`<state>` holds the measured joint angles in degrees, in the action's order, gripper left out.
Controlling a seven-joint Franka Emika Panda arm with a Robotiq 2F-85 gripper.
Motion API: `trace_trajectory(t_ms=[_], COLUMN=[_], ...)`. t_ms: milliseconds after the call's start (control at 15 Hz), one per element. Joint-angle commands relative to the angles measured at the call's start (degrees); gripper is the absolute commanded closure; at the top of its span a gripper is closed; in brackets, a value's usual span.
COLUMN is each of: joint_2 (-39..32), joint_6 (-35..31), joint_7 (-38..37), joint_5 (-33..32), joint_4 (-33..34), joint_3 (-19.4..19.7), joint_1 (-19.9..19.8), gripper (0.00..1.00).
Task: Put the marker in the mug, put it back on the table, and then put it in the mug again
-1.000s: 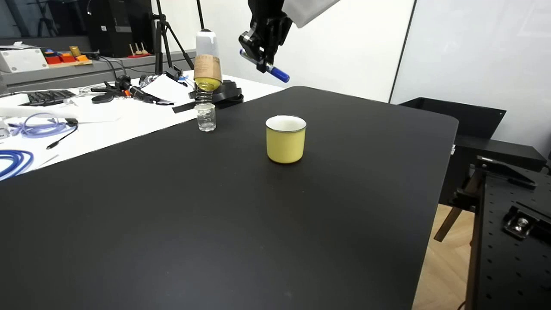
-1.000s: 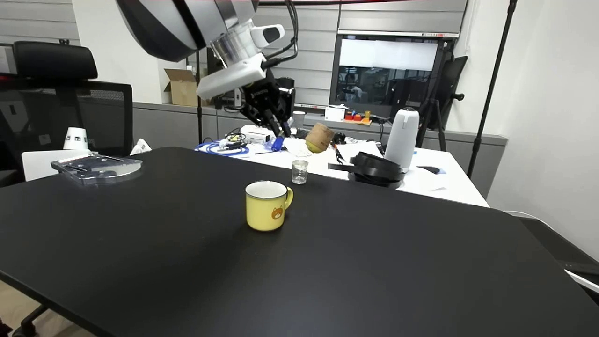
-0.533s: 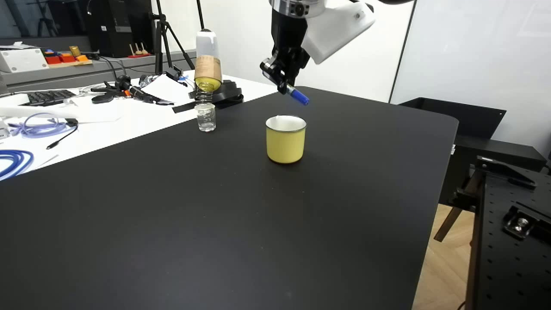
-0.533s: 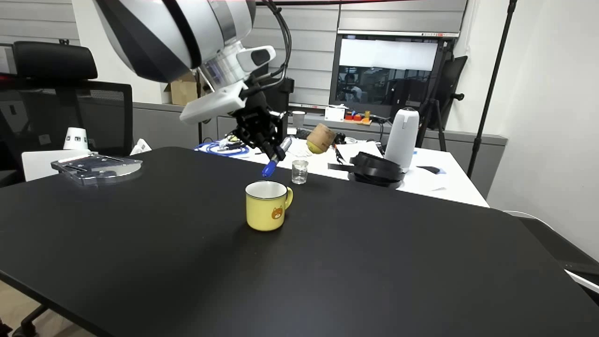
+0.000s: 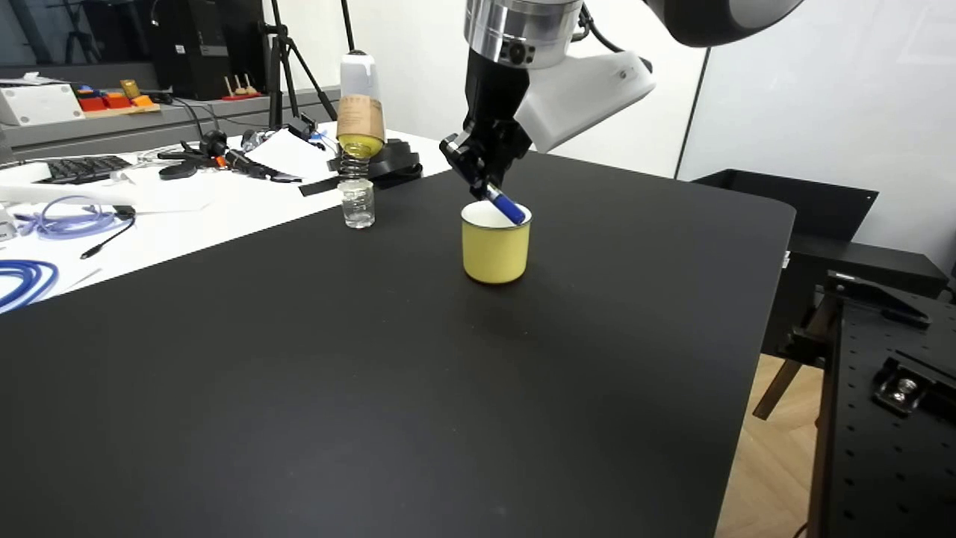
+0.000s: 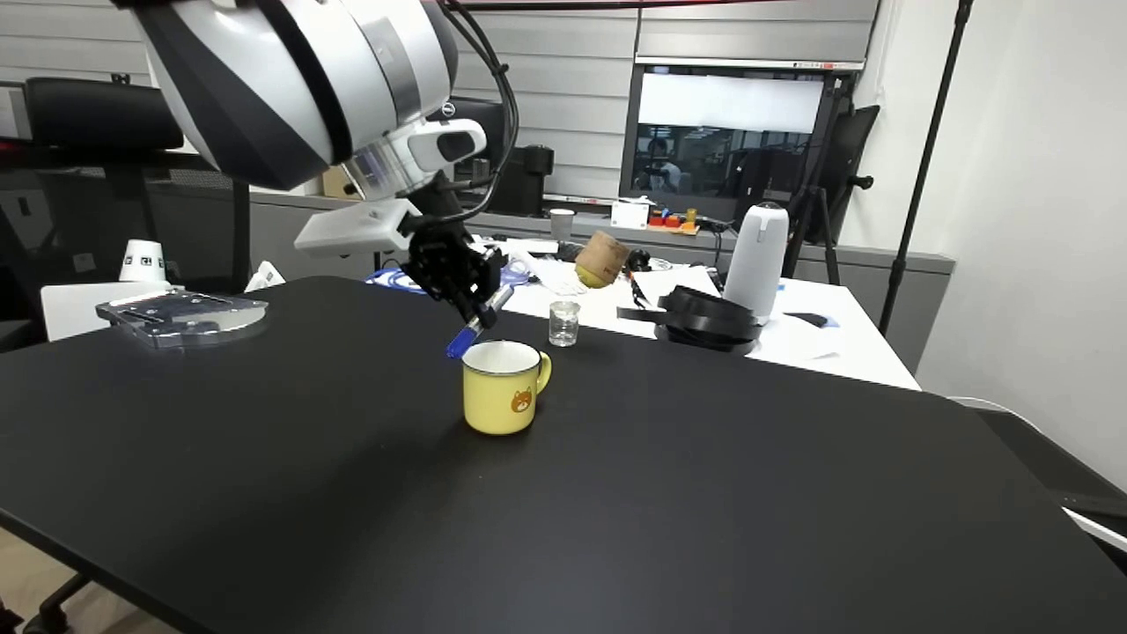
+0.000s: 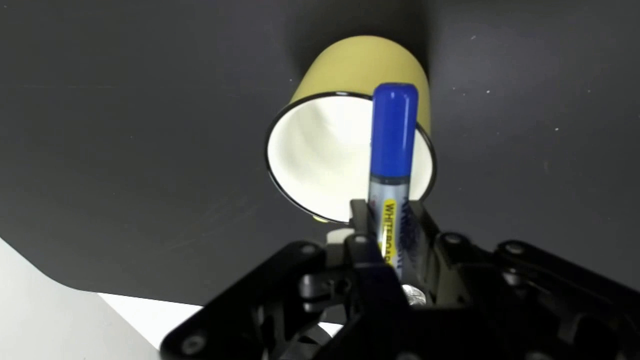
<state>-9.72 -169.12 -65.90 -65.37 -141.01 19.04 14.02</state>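
claw [image 7: 389,216] clamped on marker [image 7: 392,160], tilted cap-down over rim of mug [image 6: 495,392]; mug well in from desk [image 6: 704,493] edges. marker not yet inside; lowering, release left. first or repeat insertion: cannot tell.

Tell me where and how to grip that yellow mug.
Take the mug by its rim, clear of the handle, probably best from above with the gripper astride that thin-looking edge: the mug stands upright, mouth open. The marker now in the gripper would need releasing first.
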Motion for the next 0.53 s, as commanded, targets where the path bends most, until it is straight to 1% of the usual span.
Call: trace_trajectory(t_ms=[0,200,467], joint_2=[-0.86,-1.48,-2.92], joint_6=[-1.37,-1.62,-1.06], joint_7=[-7.13,-10.59,-12.66], joint_5=[-5.18,-8.58,-11.82], joint_4=[1.81,3.17,5.47], joint_3=[1.08,1.55,2.51], joint_1=[1.09,1.03,0.47], gripper=[0.95,0.95,0.95])
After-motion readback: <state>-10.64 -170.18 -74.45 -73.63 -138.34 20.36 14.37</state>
